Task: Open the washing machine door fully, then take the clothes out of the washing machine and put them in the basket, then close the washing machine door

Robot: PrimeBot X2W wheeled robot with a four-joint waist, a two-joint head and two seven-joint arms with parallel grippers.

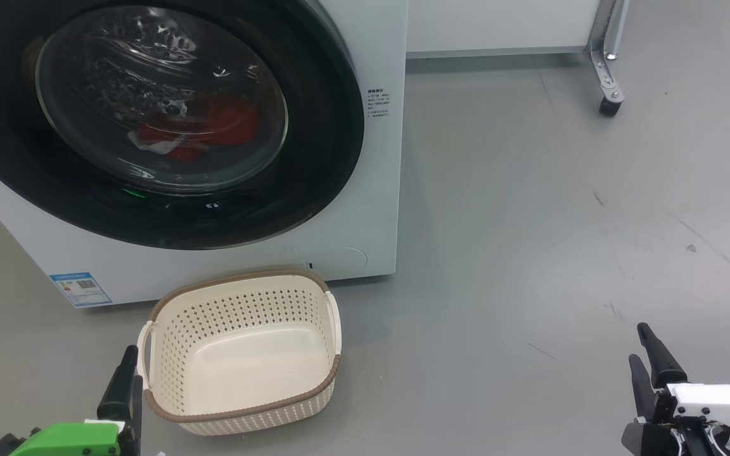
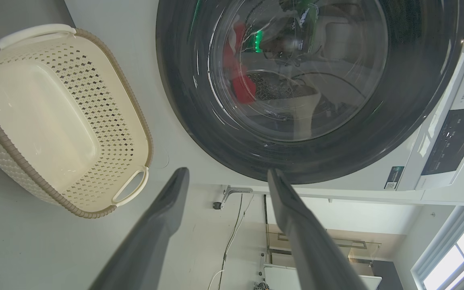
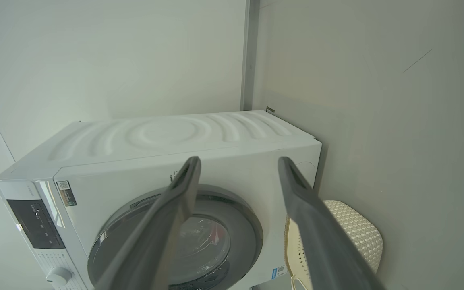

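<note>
The white washing machine [image 1: 365, 209] stands at the upper left with the washing machine door [image 1: 333, 145] lying flush against its front. Through the glass, red clothes [image 1: 213, 123] with a bit of white lie low in the drum. The cream basket [image 1: 333, 329] sits on the floor just before the machine, with nothing in it. My left gripper [image 1: 130, 373] is open beside the basket's left handle. My right gripper [image 1: 639, 343] is open far to the right, over bare floor. The left wrist view shows the left gripper [image 2: 228, 173] open toward the door's black rim [image 2: 199, 121], the clothes [image 2: 242, 80] and the basket [image 2: 135, 104]. In the right wrist view, the right gripper [image 3: 240, 161] faces the washing machine [image 3: 175, 137].
A metal leg on a caster wheel [image 1: 609, 104] stands at the back right, by a white panel [image 1: 498, 25]. Grey floor [image 1: 561, 221] spreads right of the machine. The machine's dark control panel [image 2: 449, 145] lies above the door. The machine is close behind the basket [image 3: 361, 229].
</note>
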